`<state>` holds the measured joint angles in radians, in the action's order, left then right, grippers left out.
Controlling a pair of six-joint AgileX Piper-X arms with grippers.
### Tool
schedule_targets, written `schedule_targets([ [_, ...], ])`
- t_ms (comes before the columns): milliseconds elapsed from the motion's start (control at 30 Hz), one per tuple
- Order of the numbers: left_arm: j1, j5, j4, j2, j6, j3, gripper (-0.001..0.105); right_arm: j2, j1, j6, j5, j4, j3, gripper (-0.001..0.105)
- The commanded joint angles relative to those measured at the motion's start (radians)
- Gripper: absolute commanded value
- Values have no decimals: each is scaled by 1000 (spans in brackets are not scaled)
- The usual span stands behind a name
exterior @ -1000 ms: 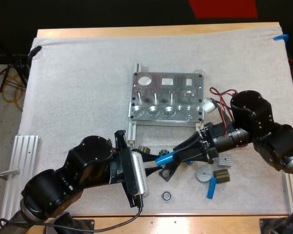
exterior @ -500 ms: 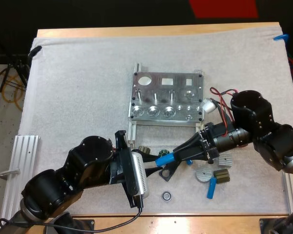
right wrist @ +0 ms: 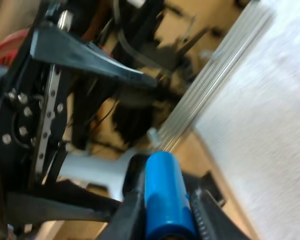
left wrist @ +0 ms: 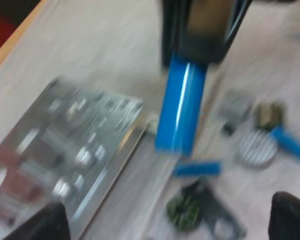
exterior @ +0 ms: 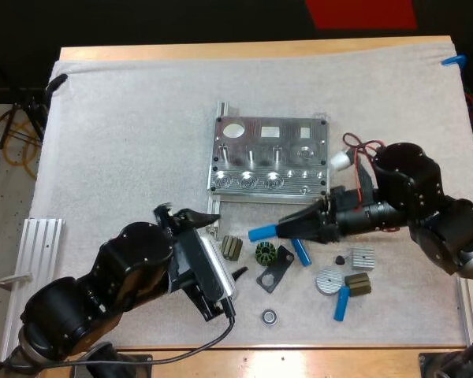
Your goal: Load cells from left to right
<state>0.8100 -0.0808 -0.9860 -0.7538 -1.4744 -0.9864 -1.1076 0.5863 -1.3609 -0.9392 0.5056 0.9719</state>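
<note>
The metal fixture (exterior: 270, 156) lies mid-mat, its cell holes along the near edge. My right gripper (exterior: 290, 228) is shut on a blue cylinder (exterior: 262, 232) and holds it in front of the middle of the fixture's near edge. In the right wrist view the cylinder (right wrist: 162, 195) is pressed between that gripper's fingers (right wrist: 132, 210). My left gripper (exterior: 221, 246) stands open, back from the cylinder, with nothing in it. Its own view has the fingertips (left wrist: 45, 222) wide apart, looking at the held cylinder (left wrist: 182, 107) and the fixture (left wrist: 75, 150).
On the mat near the grippers lie two more blue cylinders (exterior: 301, 252) (exterior: 341, 303), a grey-green block (exterior: 231, 248), a green stator (exterior: 266, 253), a black bracket (exterior: 274, 272), a bearing (exterior: 269, 316) and a ribbed disc (exterior: 327, 281). An aluminium rail (exterior: 31, 268) lies at the left.
Both grippers were on the blue cylinder. My left gripper has opened, let go and drawn back to the lower left. The right gripper has moved the cylinder slightly toward the fixture.
</note>
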Motion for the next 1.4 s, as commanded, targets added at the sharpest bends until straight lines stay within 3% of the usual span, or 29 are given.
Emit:
schedule_targets([
  [0,-19,57,-48,6,-26,-5,78,3,1,-3,46,-13,27,0],
  [133,-118,55,-94,11,-51,-5,78,-2,1,-3,127,17,64,0],
  [267,-255,43,-93,44,-46,-5,78,-37,1,-54,236,140,124,0],
  [333,-310,-17,-95,66,-41,-5,78,-60,1,-92,282,207,160,0],
  [400,-365,-124,-95,102,-26,-5,78,-101,1,-142,337,289,209,0],
  [500,-401,-184,-95,150,-25,-5,78,-158,1,-201,425,395,286,0],
  [767,-403,-188,-95,222,-53,-5,78,-334,1,-336,687,587,480,0],
  [900,-403,-261,-95,226,-63,-5,78,-445,1,-399,776,662,574,0],
  [1000,-403,-320,-95,226,-63,-5,78,-510,1,-428,825,711,650,0],
  [1367,-403,-327,-95,226,-63,-5,78,-682,1,-486,884,753,739,0],
])
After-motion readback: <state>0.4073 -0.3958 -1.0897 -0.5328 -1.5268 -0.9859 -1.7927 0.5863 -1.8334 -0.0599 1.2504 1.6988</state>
